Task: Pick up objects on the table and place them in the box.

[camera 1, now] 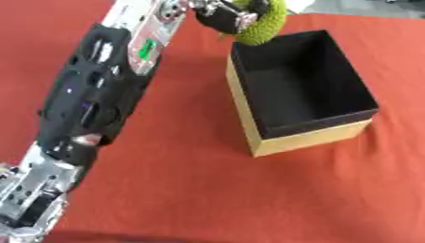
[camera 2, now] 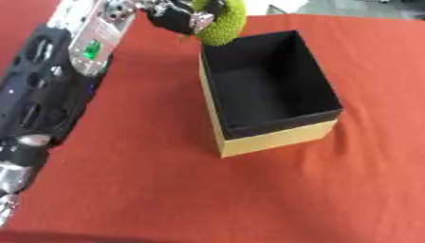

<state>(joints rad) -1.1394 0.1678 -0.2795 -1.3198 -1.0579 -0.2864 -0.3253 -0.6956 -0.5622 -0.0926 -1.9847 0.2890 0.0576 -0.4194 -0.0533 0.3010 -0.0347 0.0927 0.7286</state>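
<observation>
Fingers (camera 1: 222,13) of the left hand (camera 1: 228,16) curl round a yellow-green, knobbly-surfaced rounded object (camera 1: 265,23) at the top centre of the frame, just over the far left corner of the box (camera 1: 311,137). Its walls are tan outside, black inside. It sits on a red cloth (camera 1: 207,190).

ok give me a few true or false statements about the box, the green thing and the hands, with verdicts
1. The left hand holds the green bumpy object. True.
2. The green bumpy object lies on the floor of the box. False: it is up at the box's far corner, in the hand.
3. The box is open, with a dark inside. True.
4. The cloth is blue. False: it is red.
5. The right hand is over the box. False: it shows in neither view.
</observation>
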